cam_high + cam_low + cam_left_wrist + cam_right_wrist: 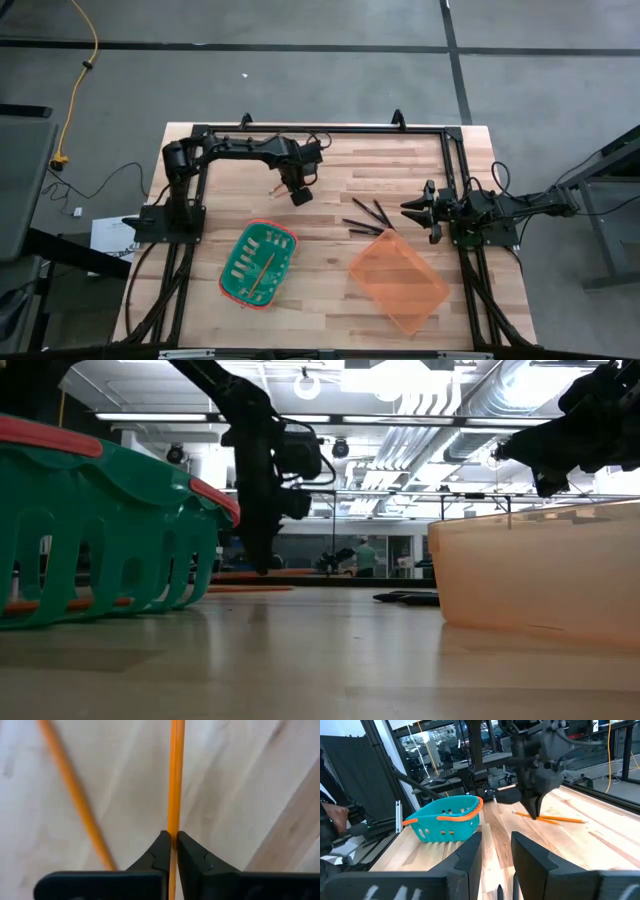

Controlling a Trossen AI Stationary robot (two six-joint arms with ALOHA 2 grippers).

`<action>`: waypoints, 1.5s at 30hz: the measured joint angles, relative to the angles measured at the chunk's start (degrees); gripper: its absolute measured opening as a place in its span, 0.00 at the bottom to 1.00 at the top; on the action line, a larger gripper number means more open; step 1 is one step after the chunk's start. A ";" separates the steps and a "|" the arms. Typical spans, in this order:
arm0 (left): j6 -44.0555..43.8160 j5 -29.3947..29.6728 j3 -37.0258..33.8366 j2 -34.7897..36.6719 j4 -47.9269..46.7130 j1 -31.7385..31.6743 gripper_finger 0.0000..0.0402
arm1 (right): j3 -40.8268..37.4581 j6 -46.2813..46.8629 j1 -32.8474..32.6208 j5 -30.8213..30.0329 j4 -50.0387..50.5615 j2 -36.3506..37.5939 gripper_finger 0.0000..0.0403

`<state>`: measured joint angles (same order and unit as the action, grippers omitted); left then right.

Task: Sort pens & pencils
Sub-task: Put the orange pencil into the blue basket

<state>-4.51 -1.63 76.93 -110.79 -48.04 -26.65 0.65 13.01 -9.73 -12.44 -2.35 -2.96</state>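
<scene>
Pinched between the left gripper's (pixel 171 851) two dark fingers (pixel 156 854): one thin orange-yellow pencil (pixel 176 775), running straight out past the fingertips over pale wood, its far end cut off by the left wrist view's edge. Beside it, a second thin orange pencil (pixel 75 795) lying slantwise on the boards, likewise cut off at one end and hidden at the other behind the gripper body. Barely traceable from above: only a faint orange line (pixel 274 187) just beside the gripper (pixel 298 194), near the middle of the butcher-block wooden table (pixel 340 310). From the right wrist view, that gripper (pixel 536 814) pointing down at the tabletop with an orange pencil (pixel 555 819) lying flat at its tip; contact with the wood not clear there.

Toward the right arm, a small fan of thin black pens (pixel 367 219) lying on the table, just beside a corner of the translucent orange rectangular plastic bin (pixel 398 280); exact count hard to settle. From table height, only a low dark smear of pens (pixel 405 598) beside the bin's wall (pixel 530 575).

Near the table's front, a green slotted plastic basket with a red rim (pixel 258 262), holding one pale orange-yellow stick (pixel 265 271) lying lengthwise inside. Basket well apart from the pens.

Right gripper (pixel 418 214) hanging at the table's right side near the pens, fingers (pixel 465 857) spread apart, nothing between them.
</scene>
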 joint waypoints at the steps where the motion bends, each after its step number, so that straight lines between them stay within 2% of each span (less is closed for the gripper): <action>1: 0.00 -0.11 0.00 0.60 -0.19 -0.01 0.01 | 0.00 -0.01 0.01 -0.01 0.00 0.00 0.24; 11: -0.95 -1.91 0.04 6.81 -2.74 0.04 0.01 | 0.01 0.01 0.00 0.01 0.00 0.00 0.24; 24: -5.68 -3.11 0.15 19.97 -9.90 3.18 0.01 | 0.01 0.01 -0.01 -0.01 0.00 0.00 0.24; 29: -9.66 -3.08 0.15 23.46 -12.61 7.59 0.01 | -0.01 0.00 0.00 0.00 0.00 -0.01 0.24; 37: -17.15 -0.85 -0.36 25.22 -13.10 18.64 0.01 | 0.00 -0.01 -0.01 0.01 0.00 -0.02 0.24; 45: -26.44 2.88 -7.77 25.10 -8.59 29.77 0.01 | 0.00 0.01 -0.01 -0.01 0.00 -0.02 0.24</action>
<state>-30.95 1.25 69.16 -85.69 -56.63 3.13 0.65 13.02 -9.74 -12.44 -2.35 -2.98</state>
